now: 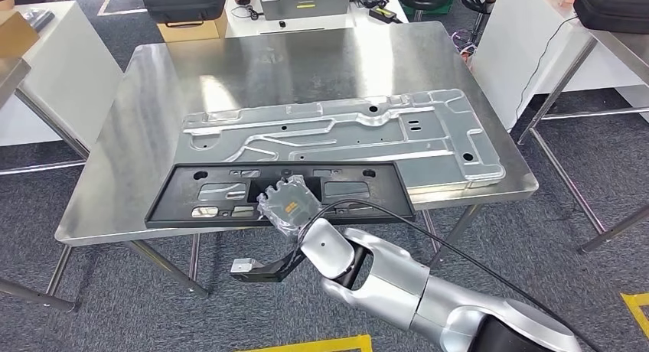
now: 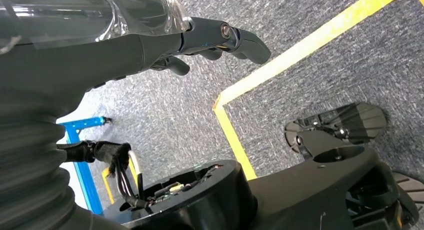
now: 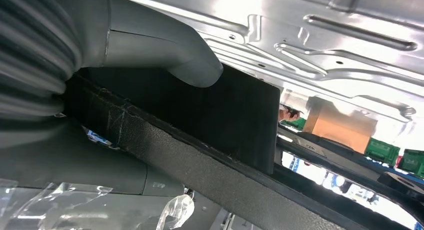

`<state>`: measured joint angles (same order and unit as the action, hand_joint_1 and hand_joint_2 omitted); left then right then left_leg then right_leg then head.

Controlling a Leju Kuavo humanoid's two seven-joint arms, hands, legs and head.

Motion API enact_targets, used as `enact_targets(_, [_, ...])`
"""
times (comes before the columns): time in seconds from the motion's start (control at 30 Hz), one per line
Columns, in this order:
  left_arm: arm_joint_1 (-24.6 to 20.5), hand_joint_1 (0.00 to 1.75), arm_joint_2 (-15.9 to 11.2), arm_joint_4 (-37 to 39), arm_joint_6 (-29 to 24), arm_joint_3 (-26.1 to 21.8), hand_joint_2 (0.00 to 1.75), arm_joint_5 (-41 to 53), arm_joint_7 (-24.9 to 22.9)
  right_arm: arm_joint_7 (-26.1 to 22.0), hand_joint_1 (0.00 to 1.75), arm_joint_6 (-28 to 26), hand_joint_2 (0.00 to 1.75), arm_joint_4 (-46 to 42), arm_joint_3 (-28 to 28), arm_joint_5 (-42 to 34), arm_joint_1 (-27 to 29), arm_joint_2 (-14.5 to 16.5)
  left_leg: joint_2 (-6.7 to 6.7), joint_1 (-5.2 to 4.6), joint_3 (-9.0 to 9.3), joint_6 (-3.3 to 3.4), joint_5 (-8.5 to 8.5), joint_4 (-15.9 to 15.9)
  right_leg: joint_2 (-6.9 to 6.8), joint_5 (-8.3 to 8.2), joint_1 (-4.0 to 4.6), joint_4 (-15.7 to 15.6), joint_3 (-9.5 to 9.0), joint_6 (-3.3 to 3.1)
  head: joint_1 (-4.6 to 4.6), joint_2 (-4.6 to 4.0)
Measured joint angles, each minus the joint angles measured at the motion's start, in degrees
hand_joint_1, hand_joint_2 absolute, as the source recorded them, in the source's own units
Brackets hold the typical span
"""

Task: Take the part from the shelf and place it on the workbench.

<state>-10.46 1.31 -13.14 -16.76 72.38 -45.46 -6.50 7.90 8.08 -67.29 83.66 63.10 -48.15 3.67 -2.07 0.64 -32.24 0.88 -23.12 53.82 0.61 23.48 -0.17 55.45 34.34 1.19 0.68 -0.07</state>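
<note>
A long black plastic part (image 1: pixel 180 203) is held above the front edge of the steel workbench (image 1: pixel 306 61), overlapping the near edge of a large silver stamped panel (image 1: pixel 344 138). My right hand (image 1: pixel 289 206), wrapped in clear film, grips the black part at the middle of its front edge. In the right wrist view the grey thumb (image 3: pixel 170 52) presses on the black part (image 3: pixel 230 115), with the silver panel (image 3: pixel 325 40) beyond it. My left hand (image 2: pixel 100 55) hangs over the carpet, its fingers (image 2: pixel 225 35) loosely extended and holding nothing.
White tables stand at the left (image 1: pixel 69 76) and right (image 1: pixel 528 38) of the workbench. Behind it is a desk with a laptop (image 1: pixel 302 1) and a black case (image 1: pixel 184 1). Yellow tape (image 1: pixel 314 344) marks the grey carpet near my feet.
</note>
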Motion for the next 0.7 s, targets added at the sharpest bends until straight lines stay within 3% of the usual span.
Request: enact_targets(0.7, [0.0,0.0,0.0,0.0,-0.1,0.0,1.75,0.3,0.3,-0.2,1.75,0.1,1.75,0.2,0.4,-0.2,0.0,0.0,-0.02,-0.23,0.01,0.01,0.01,0.0,-0.04,-0.04,-0.24,0.0,-0.06,0.0,-0.02,0.0])
